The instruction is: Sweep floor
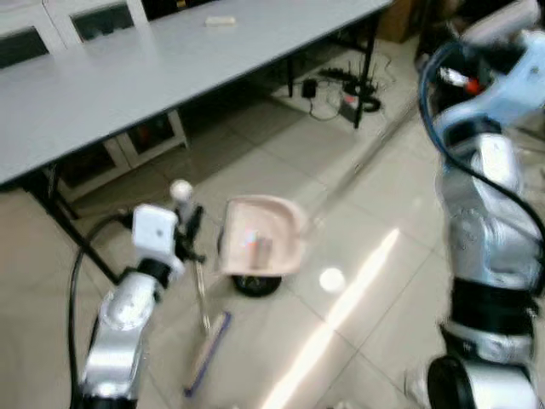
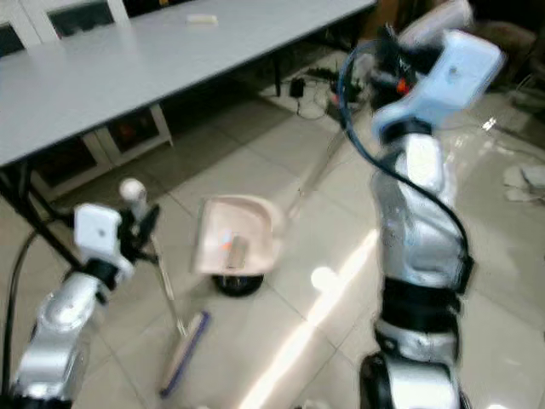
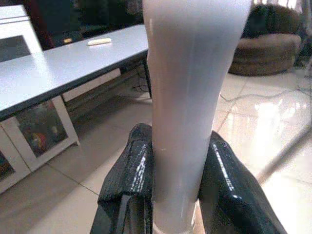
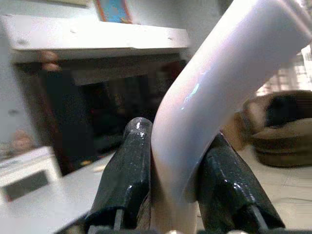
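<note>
Pink dustpan (image 1: 260,237) mouth faces the near-upright broom (image 1: 201,294).

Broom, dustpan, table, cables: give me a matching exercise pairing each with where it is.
Things:
1. broom
2. dustpan
3. grey table
4. black cables

Places:
A. on the floor under the table's far end
B. handle clamped in the left claw
C. long handle clamped in the right claw
D. across the back of the scene

Pairs: 1-B, 2-C, 3-D, 4-A
</note>
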Motion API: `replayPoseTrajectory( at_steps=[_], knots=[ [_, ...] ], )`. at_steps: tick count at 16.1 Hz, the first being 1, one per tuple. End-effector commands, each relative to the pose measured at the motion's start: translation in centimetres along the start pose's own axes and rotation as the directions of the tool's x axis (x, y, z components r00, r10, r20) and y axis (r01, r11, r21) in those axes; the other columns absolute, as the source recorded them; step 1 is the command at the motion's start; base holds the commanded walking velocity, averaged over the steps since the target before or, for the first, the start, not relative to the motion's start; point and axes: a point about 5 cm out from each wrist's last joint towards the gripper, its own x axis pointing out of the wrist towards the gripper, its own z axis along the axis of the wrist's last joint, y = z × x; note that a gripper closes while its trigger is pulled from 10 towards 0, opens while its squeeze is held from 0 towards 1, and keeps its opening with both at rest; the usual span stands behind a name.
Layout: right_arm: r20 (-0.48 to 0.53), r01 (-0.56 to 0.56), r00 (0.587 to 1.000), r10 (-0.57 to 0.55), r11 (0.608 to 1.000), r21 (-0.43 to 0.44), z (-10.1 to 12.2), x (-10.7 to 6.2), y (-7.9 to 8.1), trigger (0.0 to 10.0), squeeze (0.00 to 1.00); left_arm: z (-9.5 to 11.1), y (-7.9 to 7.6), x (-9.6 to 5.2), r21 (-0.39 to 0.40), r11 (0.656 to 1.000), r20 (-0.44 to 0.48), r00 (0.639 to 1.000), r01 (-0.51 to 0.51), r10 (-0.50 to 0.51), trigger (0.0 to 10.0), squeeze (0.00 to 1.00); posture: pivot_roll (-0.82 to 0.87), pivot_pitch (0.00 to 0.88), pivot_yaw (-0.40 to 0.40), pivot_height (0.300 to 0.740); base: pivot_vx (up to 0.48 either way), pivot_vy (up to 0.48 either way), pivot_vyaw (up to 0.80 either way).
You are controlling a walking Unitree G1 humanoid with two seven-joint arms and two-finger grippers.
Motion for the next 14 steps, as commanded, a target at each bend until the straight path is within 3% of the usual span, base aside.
replayPoseTrajectory(
  at_steps=[1, 8, 11, 14],
  knots=[
    [0.071, -0.044, 0.997, 0.042, 0.999, 0.024, 1.18, 0.27, 1.23, 10.0, 0.0, 0.89, 1.21, -0.34, 0.037, 0.998, 0.038, 0.998, -0.042, 0.041, 10.0, 0.0, 0.01, 0.039, 0.049, 0.74, 0.352, 0.0, 0.0],
    [0.064, -0.04, 0.997, 0.04, 0.999, 0.006, 0.98, 0.14, 1.06, 10.0, 0.0, 1.07, 1.64, -0.29, 0.043, 0.997, 0.037, 0.998, -0.058, 0.057, 10.0, 0.0, 0.01, 0.053, 0.058, 0.74, 0.354, 0.0, 0.0],
    [0.064, -0.034, 0.997, 0.033, 0.999, 0.008, 0.98, 0.08, 1.04, 10.0, 0.0, 1.13, 1.53, -0.23, 0.043, 0.998, 0.037, 0.998, -0.054, 0.053, 10.0, 0.0, 0.01, 0.056, 0.059, 0.74, 0.354, 0.0, 0.63],
    [0.074, 0.0, 0.997, -0.003, 0.999, 0.051, 0.99, -0.02, 0.5, 10.0, 0.0, 1.14, 1.24, -0.04, 0.039, 0.999, 0.032, 0.999, -0.037, 0.036, 10.0, 0.0, 0.01, 0.059, 0.065, 0.74, 0.352, 0.0, 0.0]
  ],
)
